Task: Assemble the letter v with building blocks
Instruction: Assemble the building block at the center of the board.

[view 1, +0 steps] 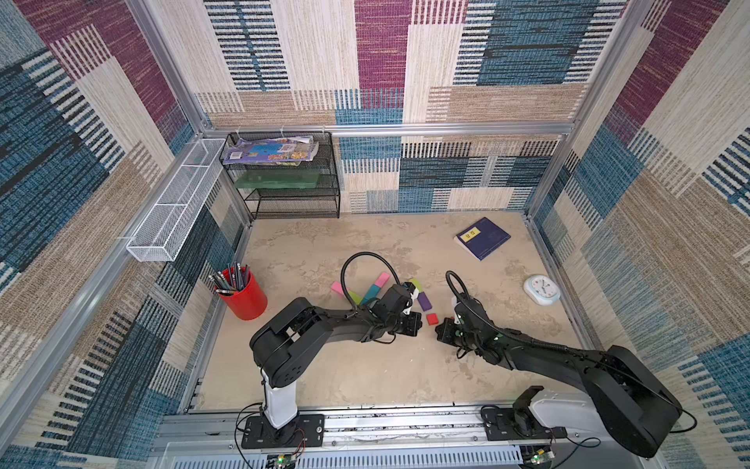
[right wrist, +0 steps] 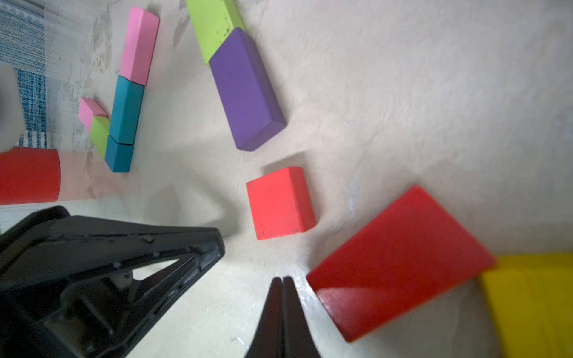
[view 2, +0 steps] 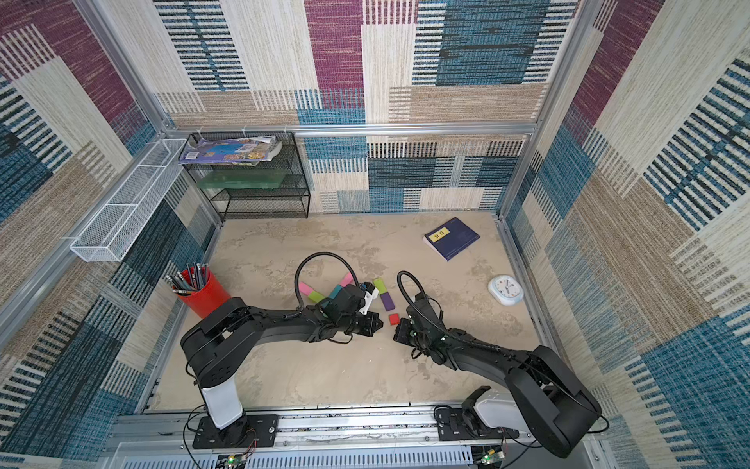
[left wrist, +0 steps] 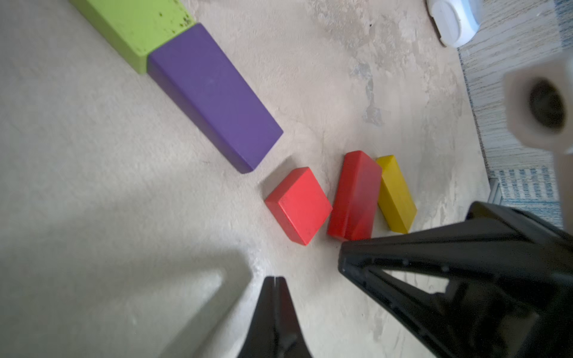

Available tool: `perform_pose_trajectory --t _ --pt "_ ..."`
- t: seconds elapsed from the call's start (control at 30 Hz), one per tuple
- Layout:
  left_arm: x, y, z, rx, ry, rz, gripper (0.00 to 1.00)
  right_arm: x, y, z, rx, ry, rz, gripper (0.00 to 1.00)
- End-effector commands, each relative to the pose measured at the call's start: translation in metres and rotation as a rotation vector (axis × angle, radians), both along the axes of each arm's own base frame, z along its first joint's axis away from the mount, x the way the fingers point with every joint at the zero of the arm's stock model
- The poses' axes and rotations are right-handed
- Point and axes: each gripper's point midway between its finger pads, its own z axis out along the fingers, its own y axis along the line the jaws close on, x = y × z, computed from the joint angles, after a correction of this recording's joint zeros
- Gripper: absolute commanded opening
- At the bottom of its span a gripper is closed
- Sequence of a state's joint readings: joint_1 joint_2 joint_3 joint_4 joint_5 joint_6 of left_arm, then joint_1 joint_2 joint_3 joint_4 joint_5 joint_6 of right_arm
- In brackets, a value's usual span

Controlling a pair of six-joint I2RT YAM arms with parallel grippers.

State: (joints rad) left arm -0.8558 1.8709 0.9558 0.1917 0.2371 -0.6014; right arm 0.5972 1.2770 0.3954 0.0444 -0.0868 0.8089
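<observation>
Five building blocks form the letter v (right wrist: pixel 119 158) on the table: pink (view 1: pixel 337 287), lime (view 1: pixel 356 297) and teal (view 1: pixel 371 292) run up to a second pink block (view 1: pixel 382 279). To its right, a lime block (view 1: pixel 414 282) butts against a purple one (view 1: pixel 424 301). A red square block (view 1: pixel 432 318) lies loose below them. A long red block (right wrist: pixel 400 263) and a yellow block (right wrist: pixel 533 303) lie under my right arm, hidden in both top views. My left gripper (view 1: pixel 421 323) and right gripper (view 1: pixel 436 331) face each other just below the red square. Both are shut and hold nothing.
A red pencil cup (view 1: pixel 245 298) stands at the left edge. A dark blue book (view 1: pixel 482 238) and a white clock (view 1: pixel 542 290) lie to the right. A black mesh rack (view 1: pixel 284 178) and a white wire basket (view 1: pixel 174 203) are at the back left.
</observation>
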Motion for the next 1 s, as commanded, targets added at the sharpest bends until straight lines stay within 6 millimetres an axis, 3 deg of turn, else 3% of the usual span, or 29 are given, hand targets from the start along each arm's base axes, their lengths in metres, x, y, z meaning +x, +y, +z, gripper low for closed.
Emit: perform_pose_trajectory --t 0.0,0.57,0.97 --pt "0.001 0.005 -0.012 0.049 0.032 0.027 0.00 0.007 -0.001 -0.002 0.001 -0.019 -0.022 0.00" --pt "0.008 0.000 -0.019 0.075 0.046 0.041 0.00 0.020 -0.008 -0.021 -0.063 -0.007 -0.045 0.00" --pt "0.012 0.000 -0.024 0.096 0.048 0.049 0.00 0.021 -0.011 -0.022 -0.080 -0.010 -0.048 0.00"
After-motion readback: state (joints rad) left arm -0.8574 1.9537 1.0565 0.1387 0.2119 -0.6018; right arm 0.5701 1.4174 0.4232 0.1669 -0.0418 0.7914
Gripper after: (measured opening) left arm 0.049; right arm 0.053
